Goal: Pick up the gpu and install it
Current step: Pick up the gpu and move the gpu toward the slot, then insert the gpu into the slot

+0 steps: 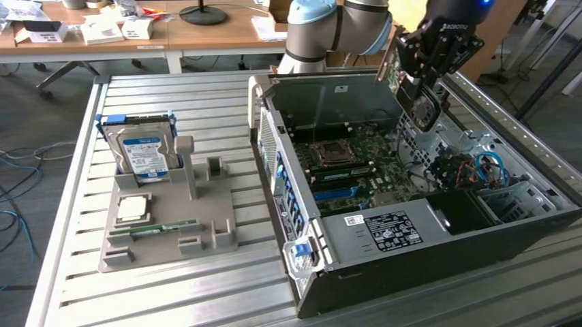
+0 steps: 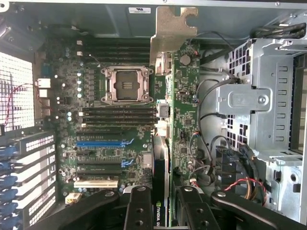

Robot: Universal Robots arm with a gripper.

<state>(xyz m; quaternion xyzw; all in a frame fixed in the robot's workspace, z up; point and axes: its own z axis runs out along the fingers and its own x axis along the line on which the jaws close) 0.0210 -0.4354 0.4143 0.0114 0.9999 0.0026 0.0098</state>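
Note:
My gripper [image 1: 421, 80] hangs over the open computer case [image 1: 437, 272], shut on the gpu [image 1: 424, 109]. In the wrist view the gpu [image 2: 184, 120] runs edge-on away from my gripper [image 2: 165, 211], a green board with a black NVIDIA-marked part near the fingers [image 2: 139, 211] and a silver bracket [image 2: 172, 26] at its far end. The card is held above the motherboard [image 2: 115, 158], apart from it. It lies beside the CPU socket [image 2: 124, 84] and the blue slot [image 2: 103, 143].
A silver drive cage [image 2: 259, 105] and loose cables [image 2: 211, 158] sit inside the case on the card's other side. At the exterior view's left, a grey fixture [image 1: 168, 235] holds a blue-labelled hard drive [image 1: 146, 153], a processor [image 1: 135, 208] and a RAM stick [image 1: 163, 227].

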